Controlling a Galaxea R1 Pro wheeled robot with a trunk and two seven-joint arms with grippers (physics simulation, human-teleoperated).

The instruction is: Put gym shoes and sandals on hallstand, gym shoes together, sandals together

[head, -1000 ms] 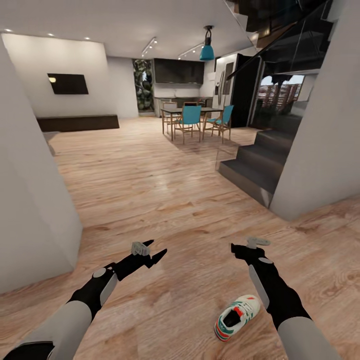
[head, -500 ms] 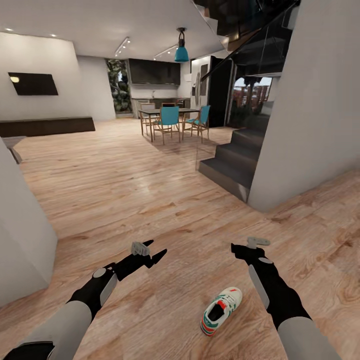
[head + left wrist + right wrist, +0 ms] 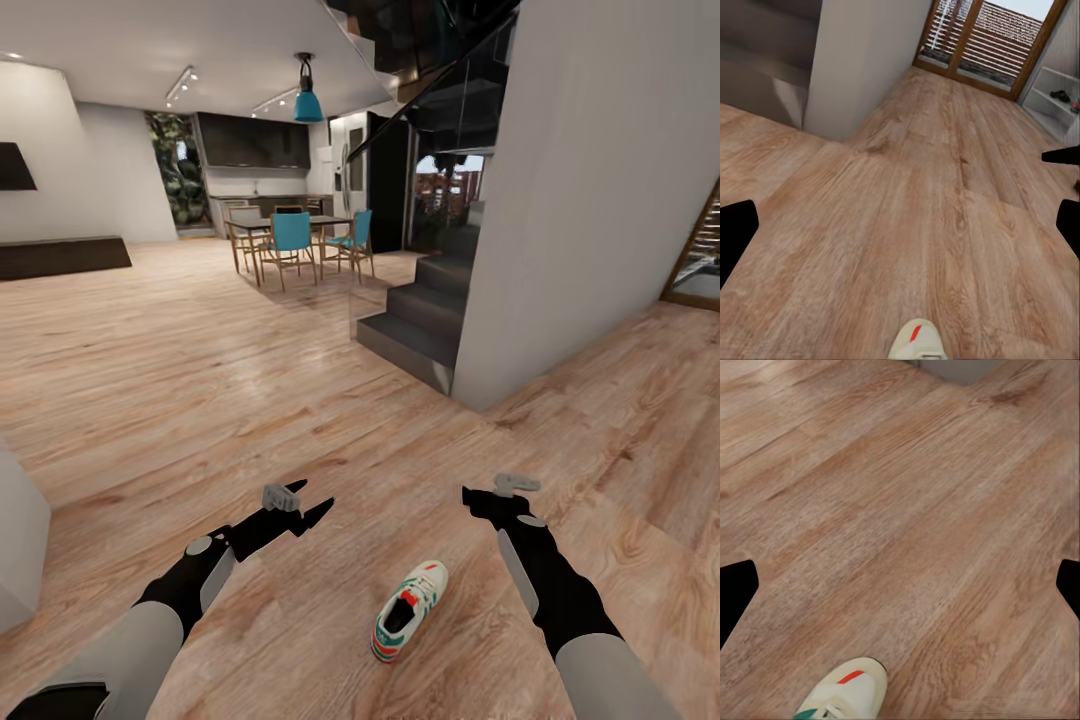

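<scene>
One gym shoe (image 3: 410,610), white with green stripes and a red-orange patch, lies on the corridor floor (image 3: 250,400) between my two arms, nearer the right one. My left gripper (image 3: 312,498) hovers open above the planks, up and left of the shoe. My right gripper (image 3: 495,490) is open too, up and right of it. The same shoe's end shows at the edge of the left wrist view (image 3: 916,341) and of the right wrist view (image 3: 844,694), lower in view than black fingers (image 3: 735,232) (image 3: 735,592) spread wide. Far down the corridor stands a pale shelf unit (image 3: 1054,94), probably the hallstand, with a small dark thing on it.
A dark staircase (image 3: 420,310) and a white wall block (image 3: 570,200) rise ahead to the right. A wood-framed glass door (image 3: 982,45) closes the corridor's end. A dining table with teal chairs (image 3: 290,235) stands far back. A white wall corner (image 3: 15,540) is close on my left.
The whole picture has slid left, so the camera has turned right; the shoe sits further left in view. Both arms keep the same pose, grippers still open.
</scene>
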